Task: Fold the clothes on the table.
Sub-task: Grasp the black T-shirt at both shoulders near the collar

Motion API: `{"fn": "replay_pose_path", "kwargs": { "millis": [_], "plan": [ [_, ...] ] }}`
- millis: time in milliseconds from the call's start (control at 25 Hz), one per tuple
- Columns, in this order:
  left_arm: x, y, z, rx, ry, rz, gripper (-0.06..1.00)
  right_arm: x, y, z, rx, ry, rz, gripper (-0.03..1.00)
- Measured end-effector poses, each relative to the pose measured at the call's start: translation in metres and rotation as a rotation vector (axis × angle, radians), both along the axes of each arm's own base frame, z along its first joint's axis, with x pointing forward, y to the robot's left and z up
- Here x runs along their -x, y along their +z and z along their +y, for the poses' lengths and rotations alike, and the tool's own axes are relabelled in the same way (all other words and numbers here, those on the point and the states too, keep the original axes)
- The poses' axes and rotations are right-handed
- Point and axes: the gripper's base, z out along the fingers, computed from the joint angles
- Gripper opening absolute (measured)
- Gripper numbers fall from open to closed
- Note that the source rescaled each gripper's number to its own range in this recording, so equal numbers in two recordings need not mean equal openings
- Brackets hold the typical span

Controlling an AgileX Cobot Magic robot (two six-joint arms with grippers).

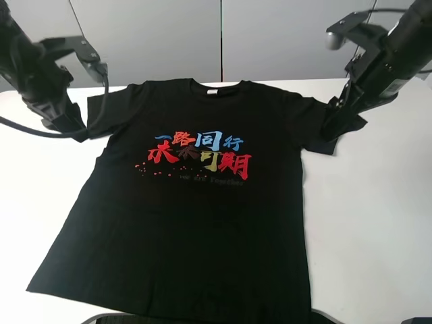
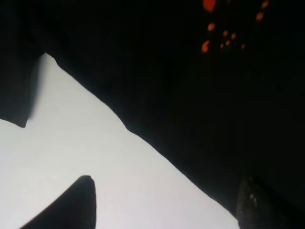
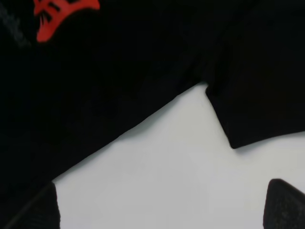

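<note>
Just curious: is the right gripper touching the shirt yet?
Not yet. In the high view the right gripper overlaps a sleeve of the shirt, black on black; the right wrist view shows open fingers, well above the cloth.

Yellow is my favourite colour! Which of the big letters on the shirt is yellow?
The yellow character sits in the lower row on the T-shirt, second from the view's right. Its neighbours are dark brown and red, the row above blue and red.
</note>
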Motion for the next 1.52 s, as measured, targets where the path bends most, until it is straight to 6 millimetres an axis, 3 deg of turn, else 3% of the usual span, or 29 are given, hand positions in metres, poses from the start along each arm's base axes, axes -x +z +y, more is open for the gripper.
{"fn": "replay_pose_path", "kwargs": {
  "millis": [160,480,680,840,960,1280,1520],
  "plan": [
    [-0.018,-0.031,-0.006,-0.044,-0.041,0.038,0.80,-0.016,-0.019,-0.002,0.063,0.040,0.033,0.92],
    [-0.043,-0.049,-0.037,-0.130,-0.248,-0.030,0.80,-0.031,-0.043,-0.008,0.168,0.130,0.076,0.90],
    [-0.045,-0.060,-0.061,-0.162,-0.338,-0.046,0.80,-0.033,-0.062,-0.007,0.171,0.176,0.129,0.88],
    [-0.043,-0.071,-0.063,-0.188,-0.364,-0.011,0.80,-0.033,-0.071,-0.003,0.133,0.177,0.149,0.88],
    [-0.043,-0.072,-0.062,-0.199,-0.371,-0.008,0.80,-0.032,-0.070,0.006,0.077,0.204,0.145,0.88],
    [-0.043,-0.072,-0.062,-0.200,-0.372,-0.006,0.80,-0.019,-0.073,0.064,0.063,0.425,0.096,0.88],
    [-0.043,-0.072,-0.062,-0.202,-0.385,-0.007,0.80,-0.018,-0.096,0.068,0.221,0.484,0.129,0.88]
  ]
}}
